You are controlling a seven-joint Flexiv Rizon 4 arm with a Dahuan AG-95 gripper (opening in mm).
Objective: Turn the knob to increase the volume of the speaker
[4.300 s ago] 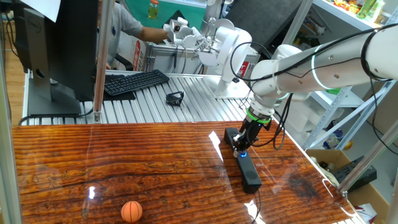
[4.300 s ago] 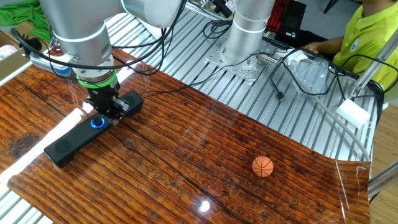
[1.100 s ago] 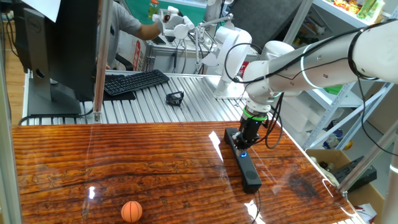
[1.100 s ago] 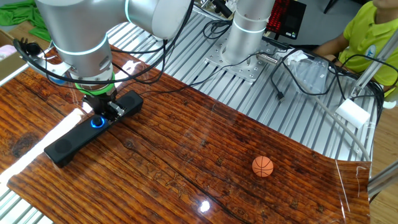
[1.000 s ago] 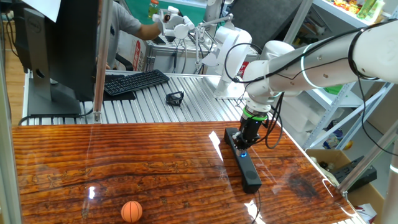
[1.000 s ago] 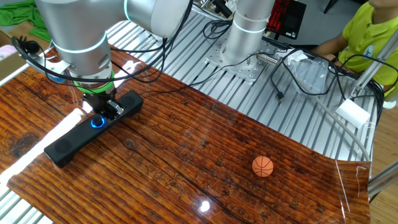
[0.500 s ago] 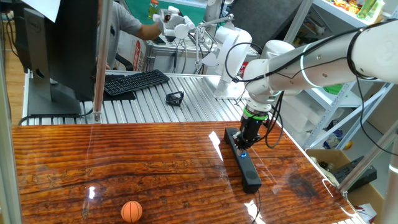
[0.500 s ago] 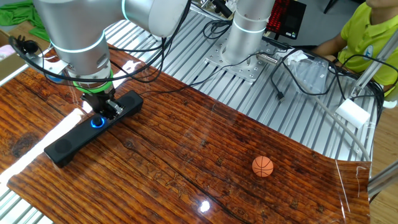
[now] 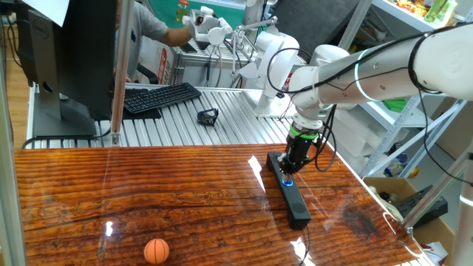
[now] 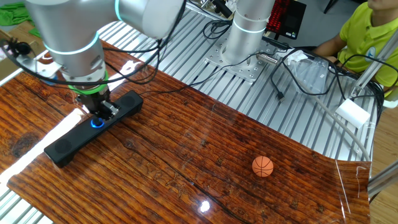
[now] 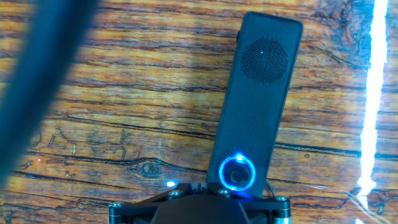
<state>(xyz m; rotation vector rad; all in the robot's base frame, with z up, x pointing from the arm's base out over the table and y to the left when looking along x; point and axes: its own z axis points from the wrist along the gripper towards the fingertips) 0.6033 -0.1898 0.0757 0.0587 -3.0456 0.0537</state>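
The speaker (image 9: 290, 188) is a long black bar lying on the wooden table; it also shows in the other fixed view (image 10: 92, 128) and the hand view (image 11: 256, 102). Its knob (image 11: 237, 174) is round and black with a blue glowing ring, and shows in both fixed views (image 9: 288, 178) (image 10: 96, 122). My gripper (image 9: 292, 164) points straight down with its tips at the speaker's top, right at the knob; it also shows in the other fixed view (image 10: 101, 111). In the hand view only the gripper's dark body shows below the knob. The jaws' spacing is hidden.
An orange ball (image 9: 156, 250) lies on the table near the front left, and shows in the other fixed view too (image 10: 262, 166). A keyboard (image 9: 160, 97), a small black clip (image 9: 208, 116), a monitor and another robot base stand on the metal bench behind. A person is at the back.
The arm's wrist and upper links have turned and shifted a little above the knob. The gripper tips stay at the knob. The speaker and ball have not moved.
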